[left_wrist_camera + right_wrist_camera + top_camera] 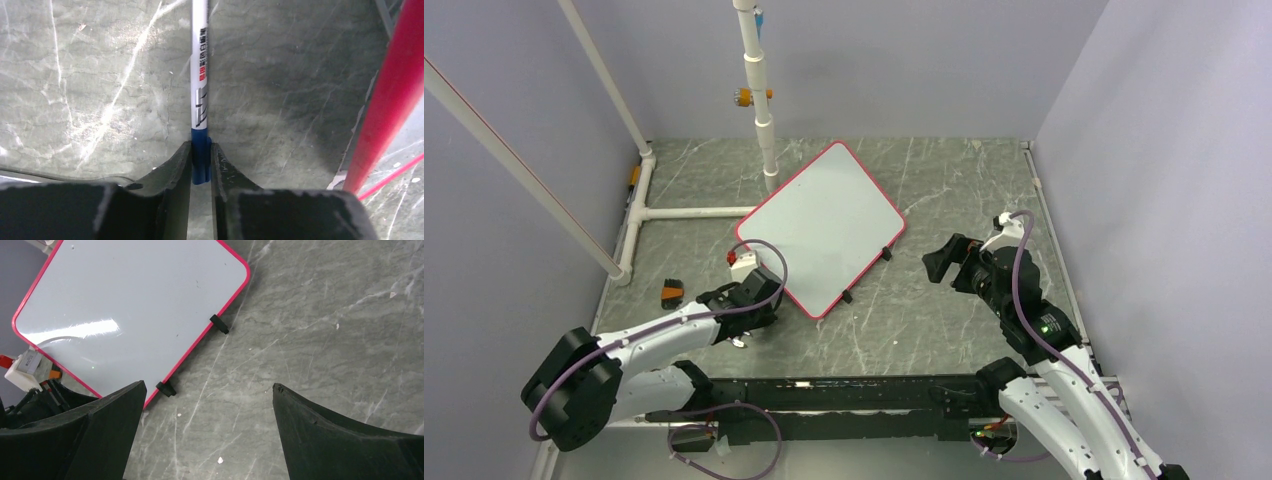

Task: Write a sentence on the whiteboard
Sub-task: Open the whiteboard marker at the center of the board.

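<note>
Starting w/ top view: board [824, 225] is seen lying on table [924, 330], turned cornerwise, red-edged, face white. Its near corner sits just beside L gripper [746, 325], on that gripper's R side. L gripper is pointed down at the table. R gripper [944, 262] is held apart from the board, which lies ahead and to its L, w/ the edge carrying the black feet [886, 253] turned towards it. A small orange-black item [671, 293] is seen on the table to the L of the L arm.

L wrist view: L gripper [201, 150] is closed on a marker [200, 75]. The marker's blue end is pinched between both fingers [180, 160], and its white barrel w/ print runs straight ahead of the jaws over the table. The board's red edge [395, 100] is seen close by on the gripper's R. Whether the marker's far tip touches anything can't be told.

R wrist view: R gripper [209, 385] is spread wide, empty, w/ only table between the fingers. The board [125, 305] lies ahead and to its L, not touched; a glare streak is seen on its face. Two feet [219, 324] are seen on the edge nearest the gripper. L arm's dark end [30, 405] is seen at the board's near-L corner.
</note>
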